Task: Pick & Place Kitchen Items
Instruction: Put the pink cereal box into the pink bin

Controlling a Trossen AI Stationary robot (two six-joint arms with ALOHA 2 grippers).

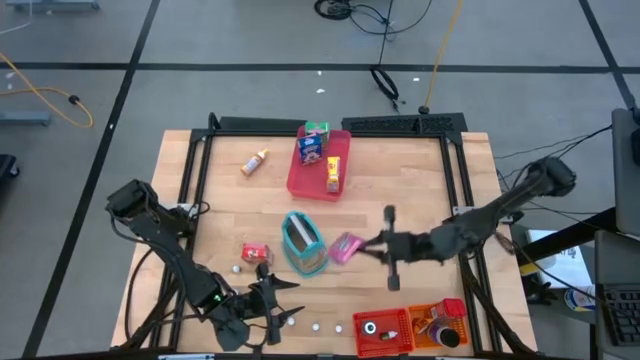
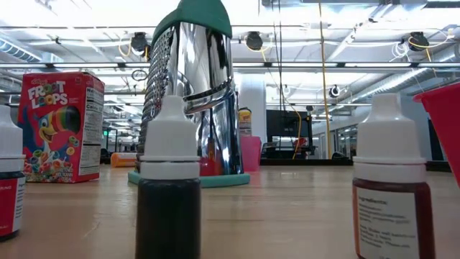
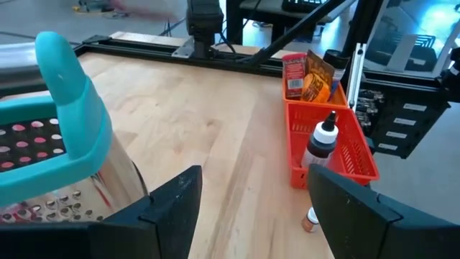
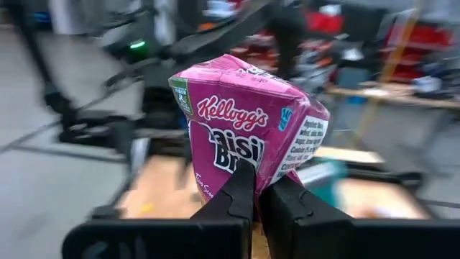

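Crowding pink box [image 4: 248,133] (gripper-held [image 4: 257,188]): grater [image 1: 302,243]

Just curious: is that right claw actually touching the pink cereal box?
Touching. The right wrist view shows the right gripper with its fingers pinched on the lower edge of the pink Raisin Bran box.

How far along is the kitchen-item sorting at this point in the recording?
Partway. Already placed: a green-topped box and a yellow packet lie in the pink tray, and the red bin holds a few items. In hand: the right gripper is shut on the pink Raisin Bran box. Left: the Froot Loops box, the orange-capped bottle and the small white-capped bottles sit on the table. The left gripper is open.
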